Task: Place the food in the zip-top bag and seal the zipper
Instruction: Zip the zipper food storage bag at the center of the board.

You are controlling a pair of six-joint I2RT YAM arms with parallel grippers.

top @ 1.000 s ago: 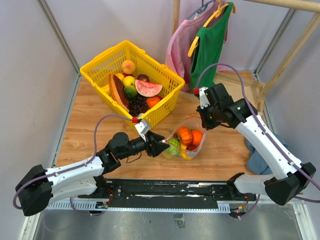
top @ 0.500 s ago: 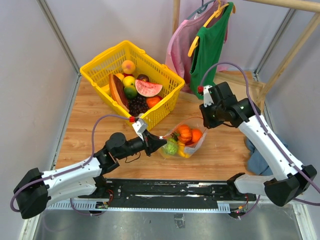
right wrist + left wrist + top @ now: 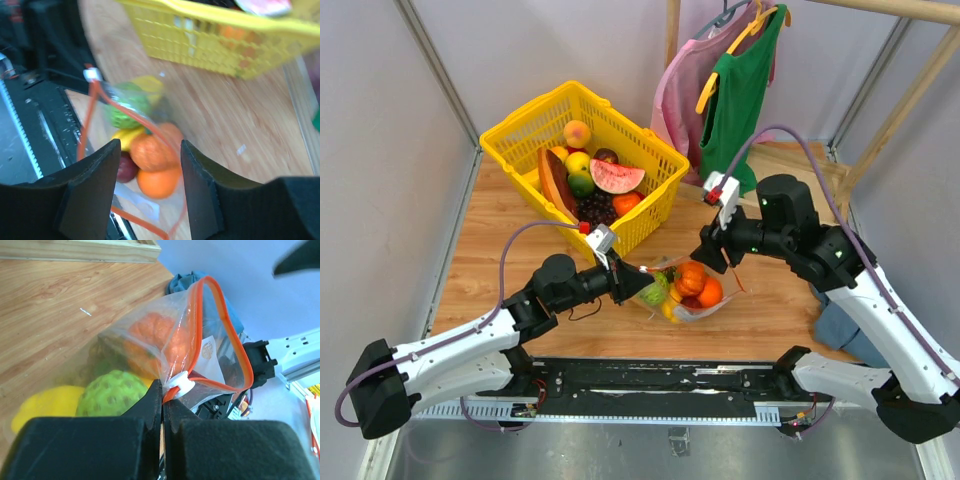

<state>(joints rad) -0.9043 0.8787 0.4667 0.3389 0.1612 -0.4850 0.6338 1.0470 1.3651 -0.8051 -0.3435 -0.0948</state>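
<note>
While our left gripper clamps the zipper at its slider, the zip-top bag stretches rightward, mouth gaping; our right gripper hangs with fingers apart.

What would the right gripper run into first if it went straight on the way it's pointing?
Probably the zip-top bag, at the orange fruit inside it: its wrist view shows that centred ahead of the open right gripper. Depth is unclear.

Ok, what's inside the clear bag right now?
Through the bag I see a green bumpy ball, a ridged orange fruit, a smooth orange, a yellow piece and something dark red. Anything beneath them is covered, and the crinkled plastic blurs details.
</note>
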